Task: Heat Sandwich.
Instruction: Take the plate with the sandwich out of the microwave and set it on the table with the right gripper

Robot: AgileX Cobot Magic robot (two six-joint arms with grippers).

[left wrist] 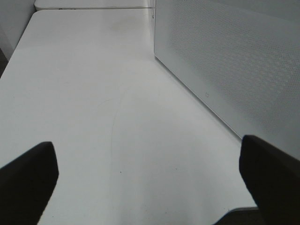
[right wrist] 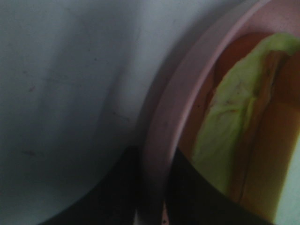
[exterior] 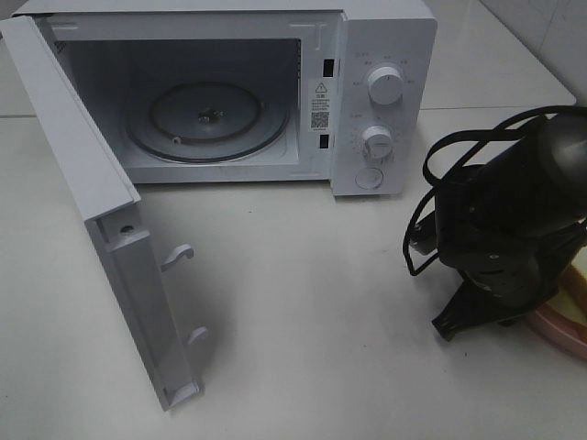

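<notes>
One white table [exterior: 303,302], microwave [exterior: 385,92] door open.

One microwave [exterior: 229,92], two knobs [exterior: 384,85], one plate [right wrist: 173,117], apparently one sandwich [right wrist: 234,126].

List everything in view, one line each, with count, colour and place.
microwave: one, white, back of the table, cavity bare but for the glass turntable.
microwave door: one, white, swung fully open on the left.
dials: two, white, on the microwave's right panel.
sandwich: one, tan crust, yellow-green filling, on the plate at the right edge.
plate: one, pink, right edge of the table.
table: one, white.
left gripper: black, open, beside the microwave door.
right gripper: black, jaws astride the plate's rim.
</notes>
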